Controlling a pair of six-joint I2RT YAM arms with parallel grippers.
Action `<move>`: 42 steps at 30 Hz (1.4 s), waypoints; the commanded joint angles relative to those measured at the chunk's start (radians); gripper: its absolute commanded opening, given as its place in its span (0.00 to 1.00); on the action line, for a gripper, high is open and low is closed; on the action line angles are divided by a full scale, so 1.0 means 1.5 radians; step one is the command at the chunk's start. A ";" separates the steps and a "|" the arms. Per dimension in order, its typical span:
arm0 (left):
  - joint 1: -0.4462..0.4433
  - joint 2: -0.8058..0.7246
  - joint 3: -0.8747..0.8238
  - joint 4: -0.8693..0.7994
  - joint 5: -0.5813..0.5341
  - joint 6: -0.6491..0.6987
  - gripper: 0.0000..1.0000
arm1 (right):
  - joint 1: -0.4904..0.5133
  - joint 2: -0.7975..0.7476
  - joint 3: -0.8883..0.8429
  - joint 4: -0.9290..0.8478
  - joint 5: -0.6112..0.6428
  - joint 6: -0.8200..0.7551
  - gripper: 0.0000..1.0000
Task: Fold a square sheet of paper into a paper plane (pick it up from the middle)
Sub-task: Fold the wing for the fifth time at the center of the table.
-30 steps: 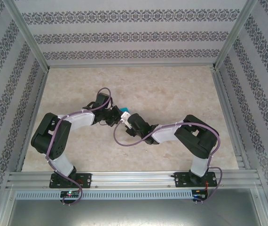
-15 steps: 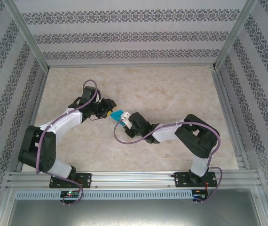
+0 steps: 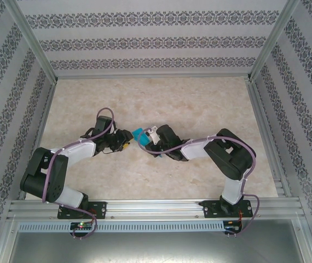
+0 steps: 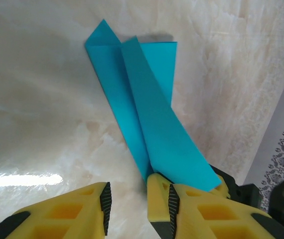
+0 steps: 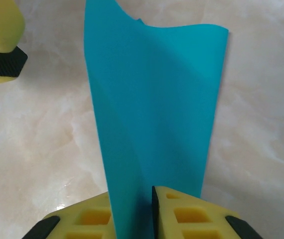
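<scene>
R end effector (image 5: 132, 194) clenched on half-folded teal paper (image 5: 152, 99), low over mid worktop (image 5: 261, 124). L end effector (image 4: 129, 184) released, gap empty, paper just beside it. Tip: L shd pinch the crease squarely, no tugging.

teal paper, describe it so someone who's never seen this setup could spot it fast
On the marble table, look to the middle, where the two arms meet tip to tip. The teal paper sits between them, a narrow folded strip pinched in the right end effector. It is the only blue thing against the beige stone.
</scene>
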 commanded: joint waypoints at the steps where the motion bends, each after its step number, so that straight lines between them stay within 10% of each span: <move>1: 0.002 0.014 -0.003 0.103 0.029 0.000 0.38 | -0.014 0.017 0.016 0.006 -0.061 0.047 0.21; 42: -0.008 0.157 0.054 0.144 0.064 0.012 0.24 | -0.048 0.047 0.078 -0.042 -0.198 0.165 0.29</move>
